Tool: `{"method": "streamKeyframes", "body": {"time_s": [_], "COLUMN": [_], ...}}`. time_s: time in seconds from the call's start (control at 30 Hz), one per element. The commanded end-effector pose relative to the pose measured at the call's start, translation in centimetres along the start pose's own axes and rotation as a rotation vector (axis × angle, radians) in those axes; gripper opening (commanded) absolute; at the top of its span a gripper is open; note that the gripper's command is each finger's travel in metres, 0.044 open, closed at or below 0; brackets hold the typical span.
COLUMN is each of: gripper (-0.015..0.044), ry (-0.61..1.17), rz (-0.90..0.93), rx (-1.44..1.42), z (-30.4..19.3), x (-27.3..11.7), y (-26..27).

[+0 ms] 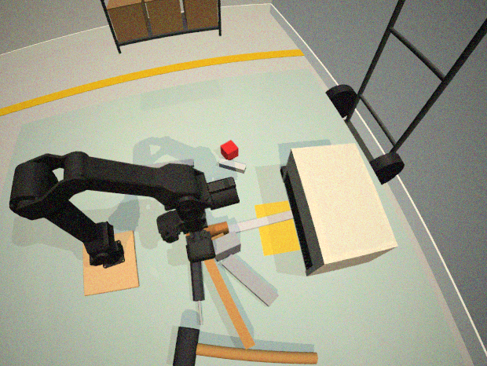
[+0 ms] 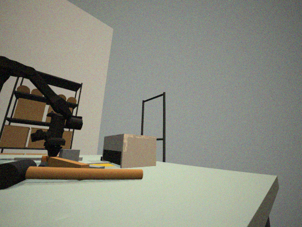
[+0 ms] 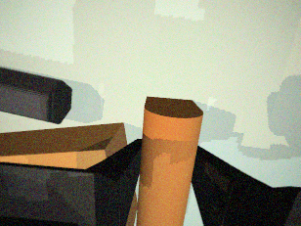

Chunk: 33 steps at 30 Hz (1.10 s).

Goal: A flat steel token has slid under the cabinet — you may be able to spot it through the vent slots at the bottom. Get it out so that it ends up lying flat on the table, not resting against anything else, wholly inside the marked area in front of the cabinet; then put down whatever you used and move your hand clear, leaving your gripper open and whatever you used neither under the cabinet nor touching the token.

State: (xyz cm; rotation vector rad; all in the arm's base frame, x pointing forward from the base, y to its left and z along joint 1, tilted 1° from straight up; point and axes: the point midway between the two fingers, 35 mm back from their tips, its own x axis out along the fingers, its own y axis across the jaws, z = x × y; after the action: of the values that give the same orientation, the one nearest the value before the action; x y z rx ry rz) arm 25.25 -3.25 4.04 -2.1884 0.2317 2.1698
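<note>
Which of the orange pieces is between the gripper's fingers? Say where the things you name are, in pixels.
The round handle (image 1: pixel 222 227) (image 2: pixel 44 159) (image 3: pixel 171 167) beside the grey block (image 1: pixel 228 247) (image 2: pixel 70 155); the flat-sided bar (image 1: pixel 230 306) (image 2: pixel 66 162) (image 3: pixel 64 141) and hammer's handle (image 1: pixel 255 353) (image 2: pixel 85 173) are not.

Matt wood-look hndl.

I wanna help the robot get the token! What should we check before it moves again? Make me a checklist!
1. Gripper shut on the orange handle: ok.
2. Pale blade pointing at the cabinet: ok.
3. Blade tip hooked on the token: cannot tell, the cabinet hides that spot.
4. Yellow area uncovered for the token: not ok, the blade crosses over it.
5. Red cube outside the yellow area: ok.
6. Hammer outside the yellow area: ok.
</note>
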Motion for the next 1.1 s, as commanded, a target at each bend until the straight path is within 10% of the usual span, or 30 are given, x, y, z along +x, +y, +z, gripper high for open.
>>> {"method": "streamKeyframes", "body": {"time_s": [0.0,1.07], "gripper": [0.0000,0.0000], "ry": [0.004,0.005], "rz": [0.015,0.012], "rx": [0.046,0.306], "z": [-0.08,-0.08], "x": [-0.04,-0.03], "y": [0.41,0.49]}}
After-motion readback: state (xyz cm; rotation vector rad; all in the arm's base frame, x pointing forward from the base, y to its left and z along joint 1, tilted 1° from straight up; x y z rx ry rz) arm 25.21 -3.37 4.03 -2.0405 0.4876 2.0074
